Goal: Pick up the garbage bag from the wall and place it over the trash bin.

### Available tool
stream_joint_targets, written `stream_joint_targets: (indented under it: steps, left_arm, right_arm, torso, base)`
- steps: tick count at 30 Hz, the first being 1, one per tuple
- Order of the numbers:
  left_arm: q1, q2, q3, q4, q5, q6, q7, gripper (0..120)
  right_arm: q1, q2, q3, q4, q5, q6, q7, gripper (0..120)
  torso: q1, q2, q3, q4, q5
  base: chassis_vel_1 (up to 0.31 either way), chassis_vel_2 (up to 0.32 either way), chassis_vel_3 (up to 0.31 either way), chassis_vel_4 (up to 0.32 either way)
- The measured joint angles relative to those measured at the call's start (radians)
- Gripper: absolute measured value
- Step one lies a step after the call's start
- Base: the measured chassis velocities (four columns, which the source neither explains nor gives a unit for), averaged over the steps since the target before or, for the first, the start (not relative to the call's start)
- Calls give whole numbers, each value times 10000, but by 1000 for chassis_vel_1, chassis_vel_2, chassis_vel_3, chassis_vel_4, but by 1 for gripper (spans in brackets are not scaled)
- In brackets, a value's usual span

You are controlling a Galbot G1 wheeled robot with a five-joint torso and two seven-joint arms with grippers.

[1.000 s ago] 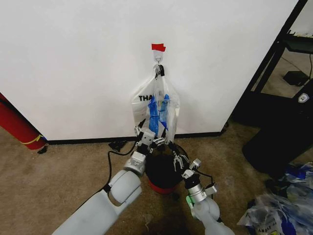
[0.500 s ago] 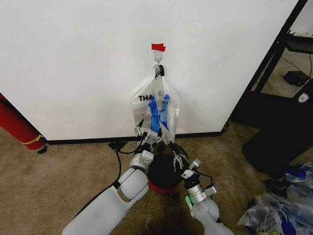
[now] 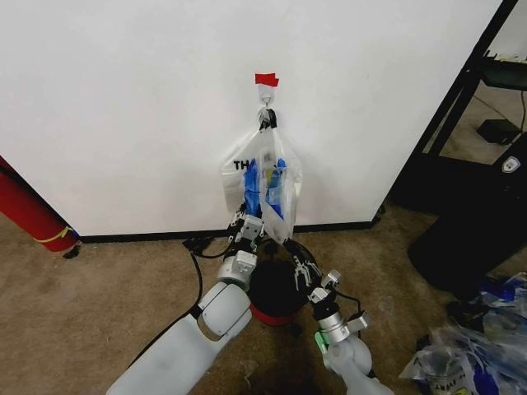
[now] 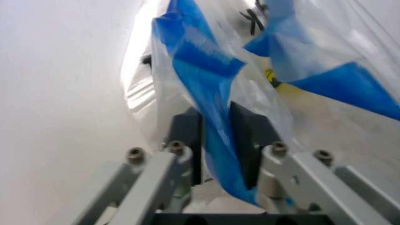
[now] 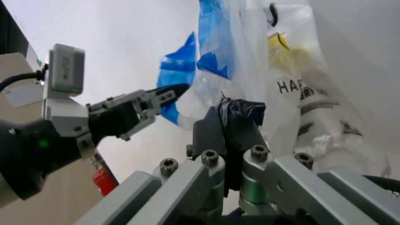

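Observation:
The garbage bag (image 3: 268, 174) hangs on the wall from a hook (image 3: 266, 99) under red tape, translucent white with blue strips (image 4: 203, 65) and black lettering (image 5: 300, 93). My left gripper (image 3: 250, 222) is at the bag's lower edge. In the left wrist view it (image 4: 216, 123) is closing on one blue strip. The right wrist view shows that gripper (image 5: 170, 93) from the side, against the blue plastic. My right gripper (image 3: 301, 269) hovers over the trash bin (image 3: 272, 292), which is dark with a red base and stands below the bag. It (image 5: 226, 121) is shut on a dark crumpled scrap.
A red cylinder (image 3: 31, 212) leans at the far left by the wall. A black frame (image 3: 461, 115) and a large black box-like object (image 3: 469, 239) stand at the right. Loose plastic bags (image 3: 469, 354) lie at the lower right. A black cable (image 3: 196, 245) runs along the carpet.
My left gripper has moved toward the wall and is closing on the bag's blue strip, and the bag's lower part has shifted. The right arm has hardly moved.

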Motion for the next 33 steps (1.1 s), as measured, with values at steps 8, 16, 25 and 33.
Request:
stream_joint_targets:
  steps: [8, 16, 25, 33]
  left_arm:
    - [320, -141, -321, -201, -308, -386, 28, 0]
    - [633, -438, -484, -339, -1090, -1138, 192, 0]
    - [864, -380, -762, -610, -1167, -1711, 643, 0]
    - [1102, -570, -721, -574, -1114, -2054, 848, 0]
  right_arm:
    - [-54, -58, 17, -36, -91, 182, 48, 0]
    - [-557, -477, 210, 213, -619, 813, 116, 27]
    - [-1783, -1500, 796, 1752, -1617, 1627, 1, 63]
    - [-478, -1692, 519, 2322, -3208, 1953, 2691, 93]
  torso:
    - [0, 0, 0, 1, 0]
    - [0, 0, 0, 0, -1]
    - [0, 0, -1, -3, 1]
    - [0, 0, 0, 1, 0]
  base:
    - [0, 0, 0, 0]
    - [0, 0, 0, 0]
    - [0, 0, 0, 0]
    - [0, 0, 0, 0]
